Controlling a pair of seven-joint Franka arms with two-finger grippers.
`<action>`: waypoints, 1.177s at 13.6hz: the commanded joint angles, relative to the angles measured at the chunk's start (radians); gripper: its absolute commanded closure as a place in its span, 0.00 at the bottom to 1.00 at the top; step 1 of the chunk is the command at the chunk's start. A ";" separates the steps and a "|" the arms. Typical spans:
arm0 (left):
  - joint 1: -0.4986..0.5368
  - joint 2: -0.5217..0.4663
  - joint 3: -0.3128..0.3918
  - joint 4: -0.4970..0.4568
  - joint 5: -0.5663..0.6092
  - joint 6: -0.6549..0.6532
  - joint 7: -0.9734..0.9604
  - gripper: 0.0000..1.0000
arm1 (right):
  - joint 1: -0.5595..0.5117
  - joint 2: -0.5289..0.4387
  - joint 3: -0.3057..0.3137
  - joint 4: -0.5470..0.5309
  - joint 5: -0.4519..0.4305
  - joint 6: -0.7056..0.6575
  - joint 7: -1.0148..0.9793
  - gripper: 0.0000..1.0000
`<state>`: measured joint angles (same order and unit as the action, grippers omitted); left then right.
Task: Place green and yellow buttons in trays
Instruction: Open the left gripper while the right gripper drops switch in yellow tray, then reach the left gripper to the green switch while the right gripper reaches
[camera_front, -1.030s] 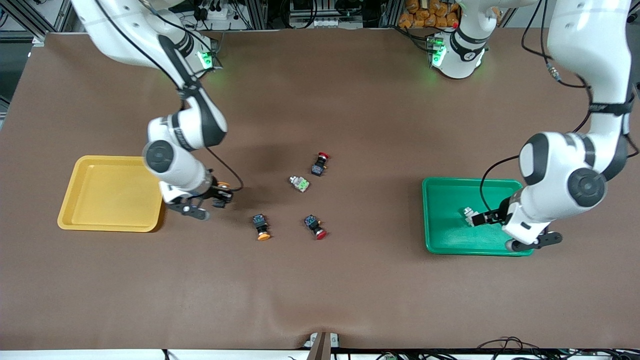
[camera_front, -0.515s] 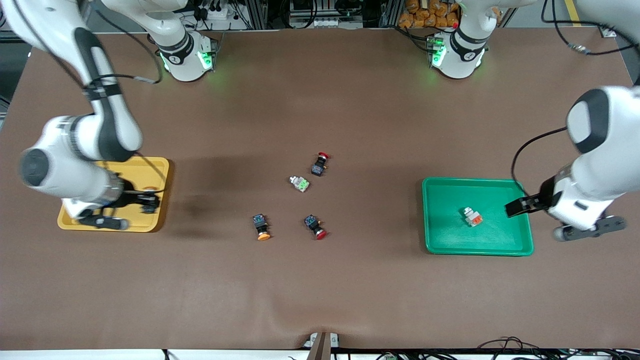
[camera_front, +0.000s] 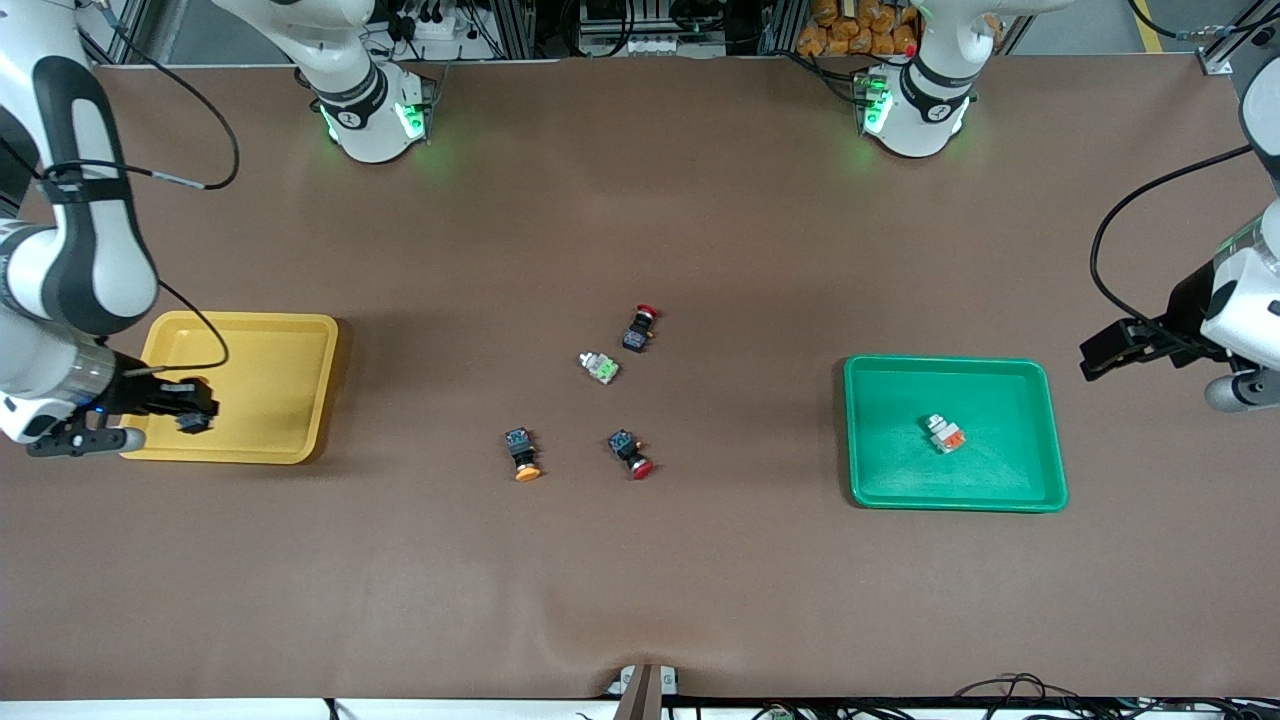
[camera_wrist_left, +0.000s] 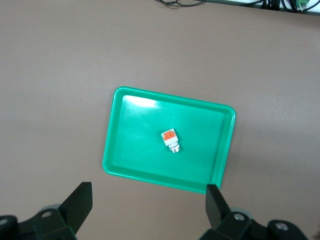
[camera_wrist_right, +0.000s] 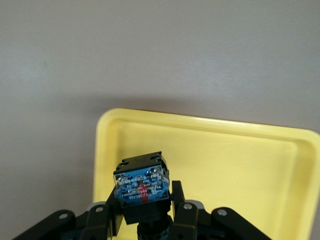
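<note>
My right gripper (camera_front: 192, 410) hangs over the yellow tray (camera_front: 300, 400), at the corner toward the right arm's end. It is shut on a black-bodied button (camera_wrist_right: 141, 184) with a blue label; its cap is hidden. The same yellow tray (camera_wrist_right: 240, 160) fills the right wrist view below my right gripper (camera_wrist_right: 142, 212). My left gripper (camera_front: 1095, 355) is open and holds nothing, over bare table beside the green tray (camera_front: 1040, 440). A whitish-grey, orange-faced button (camera_front: 945, 433) lies in that tray. On the table's middle lie a green-faced button (camera_front: 600, 367) and a yellow-capped button (camera_front: 522, 453).
Two red-capped black switches lie near the middle, one (camera_front: 638, 327) beside the green-faced button and one (camera_front: 630, 453) beside the yellow-capped button. In the left wrist view the green tray (camera_wrist_left: 116, 130) with its button (camera_wrist_left: 170, 140) lies far below my left gripper (camera_wrist_left: 148, 192).
My right arm has carried the black-bodied button from the table's middle to over the yellow tray. My left gripper has drawn up and away from the green tray, leaving the orange-faced button there.
</note>
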<state>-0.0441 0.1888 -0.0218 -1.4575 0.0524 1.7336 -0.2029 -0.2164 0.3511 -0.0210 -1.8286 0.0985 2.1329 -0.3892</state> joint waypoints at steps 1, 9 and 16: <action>0.004 -0.008 -0.004 0.006 0.017 -0.023 0.017 0.00 | -0.053 0.011 0.021 0.043 -0.020 -0.048 -0.085 0.31; -0.127 0.073 -0.041 0.005 0.000 -0.022 -0.080 0.00 | 0.104 0.028 0.030 0.259 -0.008 -0.268 -0.094 0.00; -0.419 0.268 -0.041 0.074 -0.051 0.064 -0.595 0.00 | 0.319 0.184 0.036 0.368 0.055 -0.220 -0.074 0.00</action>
<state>-0.4126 0.3972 -0.0703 -1.4300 0.0360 1.7776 -0.6751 0.0331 0.4123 0.0219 -1.5576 0.1152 1.8975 -0.4785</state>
